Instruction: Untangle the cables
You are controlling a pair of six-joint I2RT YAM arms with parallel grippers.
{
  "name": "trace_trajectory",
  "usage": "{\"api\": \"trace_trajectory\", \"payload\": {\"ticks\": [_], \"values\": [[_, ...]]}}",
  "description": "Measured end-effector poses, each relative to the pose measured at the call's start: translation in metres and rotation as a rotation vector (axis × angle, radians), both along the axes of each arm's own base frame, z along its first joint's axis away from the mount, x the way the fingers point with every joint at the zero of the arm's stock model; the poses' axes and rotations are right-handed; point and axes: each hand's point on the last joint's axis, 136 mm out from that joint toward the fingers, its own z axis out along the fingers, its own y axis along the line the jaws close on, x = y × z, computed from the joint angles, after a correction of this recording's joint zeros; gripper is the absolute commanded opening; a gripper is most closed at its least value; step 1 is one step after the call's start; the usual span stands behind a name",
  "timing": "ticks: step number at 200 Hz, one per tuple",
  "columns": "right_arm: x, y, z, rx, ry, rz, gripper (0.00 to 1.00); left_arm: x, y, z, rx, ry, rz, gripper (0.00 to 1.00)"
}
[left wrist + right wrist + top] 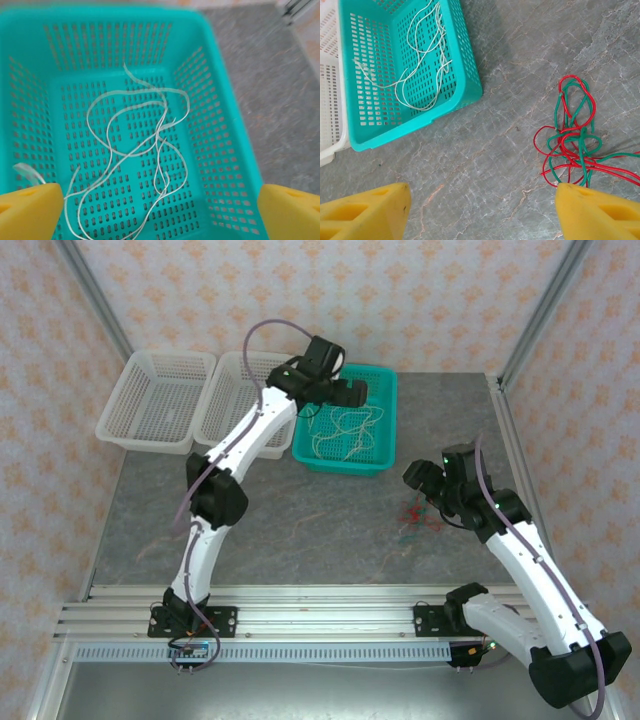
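Note:
Several cream-white cables (142,145) lie loose and looped on the floor of a teal basket (220,135). My left gripper (160,212) hovers over that basket, jaws wide apart, nothing between its yellow fingers (30,207). A tangle of red and green cables (572,137) rests on the grey table, also visible as a small red-green tangle of cables (418,515) in the top view beside the right arm. My right gripper (482,212) hangs open above bare table, left of that tangle, holding nothing. The teal basket (465,95) with white cables (422,60) shows at its upper left.
Two white baskets (160,400) stand left of the teal basket (385,430) at the back of the grey stone table (300,530). A metal rail (320,610) runs along the near edge. Patterned walls enclose the table.

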Motion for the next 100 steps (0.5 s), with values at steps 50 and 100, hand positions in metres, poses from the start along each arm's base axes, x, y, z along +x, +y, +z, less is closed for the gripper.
{"api": "trace_trajectory", "payload": {"ticks": [50, 100], "values": [[0.003, -0.014, -0.020, -0.041, 0.051, -0.069, 0.77, -0.106, 0.047, 0.177, -0.166, -0.329, -0.063, 1.00], [-0.009, -0.034, -0.103, -0.170, 0.298, -0.114, 0.80, -0.242, 0.047, 0.191, -0.317, -0.438, -0.271, 1.00]]}}
